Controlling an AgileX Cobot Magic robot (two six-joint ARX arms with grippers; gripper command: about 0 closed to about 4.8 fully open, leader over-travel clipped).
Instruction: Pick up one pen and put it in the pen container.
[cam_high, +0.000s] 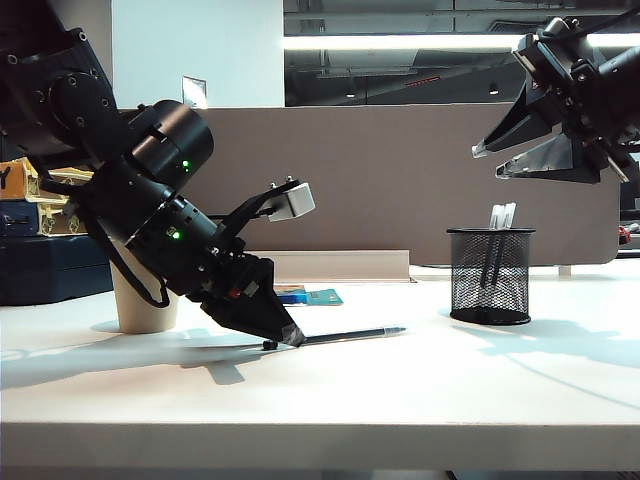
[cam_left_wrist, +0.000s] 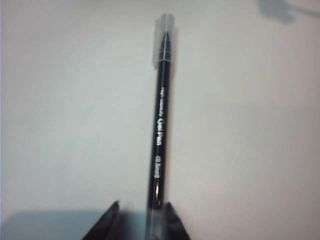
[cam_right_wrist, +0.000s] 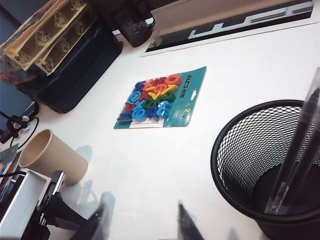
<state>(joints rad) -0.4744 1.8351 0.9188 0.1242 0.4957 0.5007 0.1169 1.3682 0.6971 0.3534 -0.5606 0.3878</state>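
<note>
Left gripper (cam_high: 283, 338): lowered to the table (cam_high: 420, 390), fingertips on either side of the pen's rear end; jaws part-open, narrow gap, pen between them; whether the pads already press on the barrel cannot be told.
Left fingertips (cam_left_wrist: 110, 216): two dark tips in the wrist view, the barrel running out between them, nearer to one tip than the other.
Pen (cam_high: 355, 335): lies flat on the table, clear barrel with black ink core, clear cap at the far end pointing toward the pen container; white print along the barrel.
Right gripper (cam_high: 490, 160): raised high above the pen container, jaws apart, nothing between them.
Right fingertips (cam_right_wrist: 187, 225): dark tips spread wide over bare table beside the mesh cup.
Pen container (cam_high: 490, 275): black wire-mesh cup, upright on the table, right of the pen and apart from it; two pens already lean inside.
Paper cup (cam_high: 145, 300): beige, upright behind the left arm.
Letter pack (cam_right_wrist: 160, 97): teal card of coloured letters, flat on the table behind the pen.
</note>
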